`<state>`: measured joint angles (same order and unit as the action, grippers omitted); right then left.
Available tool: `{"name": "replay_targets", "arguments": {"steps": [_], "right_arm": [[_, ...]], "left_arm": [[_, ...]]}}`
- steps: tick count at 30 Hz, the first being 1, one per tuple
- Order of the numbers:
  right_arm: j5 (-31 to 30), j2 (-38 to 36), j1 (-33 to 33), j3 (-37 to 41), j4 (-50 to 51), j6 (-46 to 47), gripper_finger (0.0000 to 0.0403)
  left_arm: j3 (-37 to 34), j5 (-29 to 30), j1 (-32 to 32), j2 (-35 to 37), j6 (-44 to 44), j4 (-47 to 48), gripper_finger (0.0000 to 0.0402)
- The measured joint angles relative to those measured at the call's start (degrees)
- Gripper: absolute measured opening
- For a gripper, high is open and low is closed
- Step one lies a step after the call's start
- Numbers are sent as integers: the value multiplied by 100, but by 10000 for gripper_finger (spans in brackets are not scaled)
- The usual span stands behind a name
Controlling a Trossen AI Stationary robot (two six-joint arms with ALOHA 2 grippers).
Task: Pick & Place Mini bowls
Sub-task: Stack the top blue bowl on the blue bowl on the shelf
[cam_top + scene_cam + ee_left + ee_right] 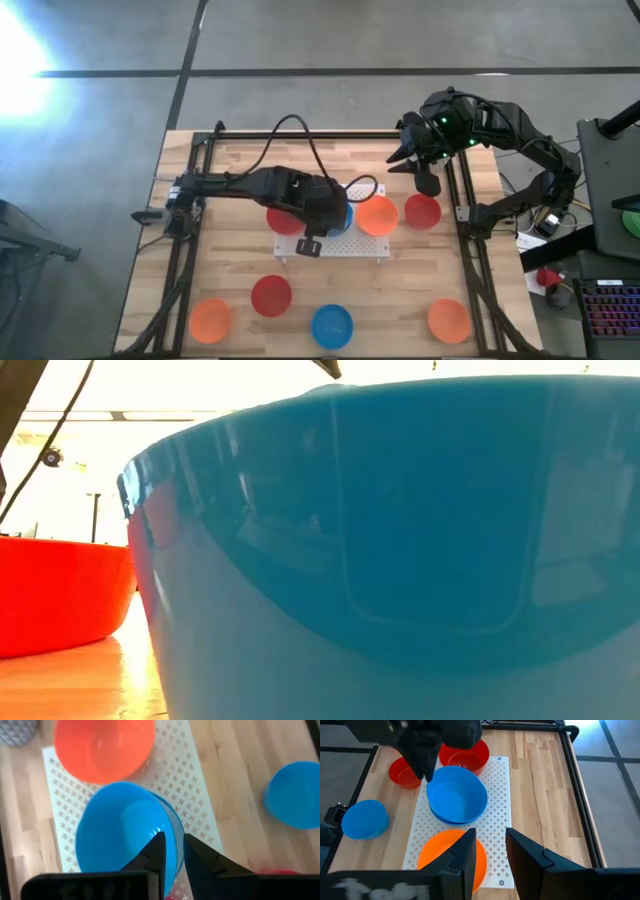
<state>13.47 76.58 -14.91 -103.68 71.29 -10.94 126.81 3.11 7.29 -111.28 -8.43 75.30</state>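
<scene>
Blue bowl (456,795): on the white perforated board (496,815) at bench (400,280) centre, stacked on a second blue bowl; left gripper (171,851) reaches for its rim. Orange bowl (377,215) beside it on the board. Right gripper (489,845): parted, empty, raised over the far right. Other bowls lie along the near edge.

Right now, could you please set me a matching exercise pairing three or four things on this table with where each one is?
Things:
1. left claw
2. right claw
3. orange bowl
4. red bowl

Places:
A. bare wood right of the perforated board
B. reaching for the rim of the blue bowl
C. on the board's right part
D. raised, empty, right rear

Pairs: 1-B, 2-D, 3-C, 4-A
</scene>
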Motion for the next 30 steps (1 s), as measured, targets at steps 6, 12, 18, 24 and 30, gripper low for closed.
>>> {"name": "replay_targets", "arguments": {"steps": [6, 12, 18, 24, 30], "right_arm": [[0, 0, 0, 0, 0, 0, 100], [0, 0, 0, 0, 0, 0, 100], [0, 1, 2, 0, 0, -2, 100], [0, 0, 1, 0, 0, -2, 100], [0, 0, 0, 0, 0, -3, 100]], "left_arm": [[298, -2, 0, 18, 19, 3, 60], [56, -94, 0, 11, 28, 54, 22], [42, -101, 0, 11, -4, 68, 1], [-53, -206, -3, 11, -9, 61, 0], [-489, -290, -27, 11, 49, 67, 0]]}}
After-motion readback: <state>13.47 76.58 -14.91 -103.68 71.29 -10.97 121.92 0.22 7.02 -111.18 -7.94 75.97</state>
